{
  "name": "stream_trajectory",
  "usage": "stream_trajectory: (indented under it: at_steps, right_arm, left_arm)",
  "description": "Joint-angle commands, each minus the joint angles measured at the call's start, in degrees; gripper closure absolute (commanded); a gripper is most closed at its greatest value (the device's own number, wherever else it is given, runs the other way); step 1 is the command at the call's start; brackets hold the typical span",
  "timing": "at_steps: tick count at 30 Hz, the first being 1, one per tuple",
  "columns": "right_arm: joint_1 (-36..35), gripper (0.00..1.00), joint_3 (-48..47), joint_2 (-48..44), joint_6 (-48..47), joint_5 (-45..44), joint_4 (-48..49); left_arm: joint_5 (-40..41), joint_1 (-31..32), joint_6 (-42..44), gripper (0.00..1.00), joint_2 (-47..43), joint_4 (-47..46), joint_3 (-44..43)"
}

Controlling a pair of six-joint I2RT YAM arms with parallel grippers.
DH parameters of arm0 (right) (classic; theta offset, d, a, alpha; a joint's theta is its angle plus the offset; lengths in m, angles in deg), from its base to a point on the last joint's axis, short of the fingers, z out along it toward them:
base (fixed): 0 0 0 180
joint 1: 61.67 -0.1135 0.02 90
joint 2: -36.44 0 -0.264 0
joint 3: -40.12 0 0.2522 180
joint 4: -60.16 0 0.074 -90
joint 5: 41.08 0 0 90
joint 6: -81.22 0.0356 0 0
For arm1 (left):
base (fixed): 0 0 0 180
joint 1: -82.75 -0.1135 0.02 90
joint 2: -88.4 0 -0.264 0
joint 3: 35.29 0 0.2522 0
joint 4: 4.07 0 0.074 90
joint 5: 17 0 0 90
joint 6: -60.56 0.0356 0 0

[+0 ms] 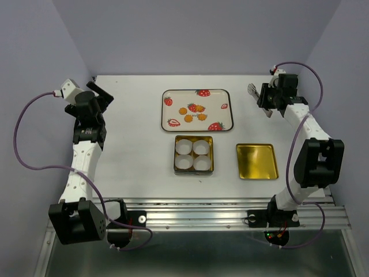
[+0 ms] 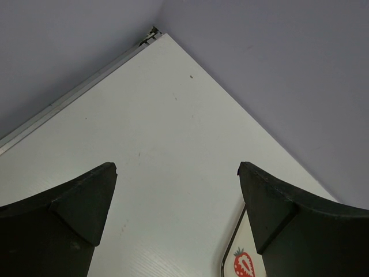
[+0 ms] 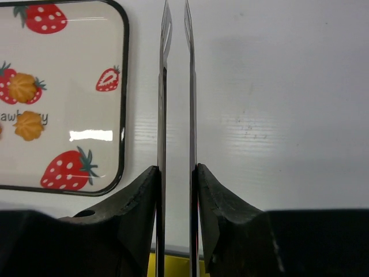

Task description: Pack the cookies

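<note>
Strawberry-print tray (image 1: 179, 98), gold tin (image 1: 174, 156), white table (image 1: 132, 144).
The tray is cream with red, green-leafed strawberries and a black rim; the cookies (image 1: 188, 119) on it are orange-yellow. The lid (image 1: 256, 161) is shiny gold like the tin, the pleated paper cups (image 1: 185, 146) white, the tongs (image 3: 162, 115) silver, the walls (image 1: 202, 34) pale lilac.

The only writing I can make out is on the strawberry tray (image 3: 123, 86), seen from the right wrist: part of a black word, "awb" then "y", its middle hidden under a cookie (image 3: 29, 125).
</note>
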Motion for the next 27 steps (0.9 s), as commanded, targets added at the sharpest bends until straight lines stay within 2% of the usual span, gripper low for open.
stream_trajectory:
  at_steps: [1, 9, 17, 27]
  right_arm:
    - [-0.3, 0.62, -0.9, -4.8, 0.6, 7.8, -2.8]
    - [-9.2, 0.58, -1.4, -6.3, -0.6, 6.6, -6.1]
    - [-18.6, 0.56, -5.0, -0.9, -0.5, 4.5, -6.1]
    - [-23.3, 0.51, -10.7, 5.9, -0.5, 0.7, -6.1]
  left_arm:
    - [-1.2, 0.1, 0.6, 0.01, 0.9, -3.6, -0.6]
    - [-2.8, 0.1, 0.7, 0.01, 3.0, -4.2, -0.6]
    - [-4.9, 0.2, 0.1, 0.01, 3.2, -4.0, 1.1]
    - [-4.7, 0.1, -0.2, 0.01, 1.6, -4.1, 2.1]
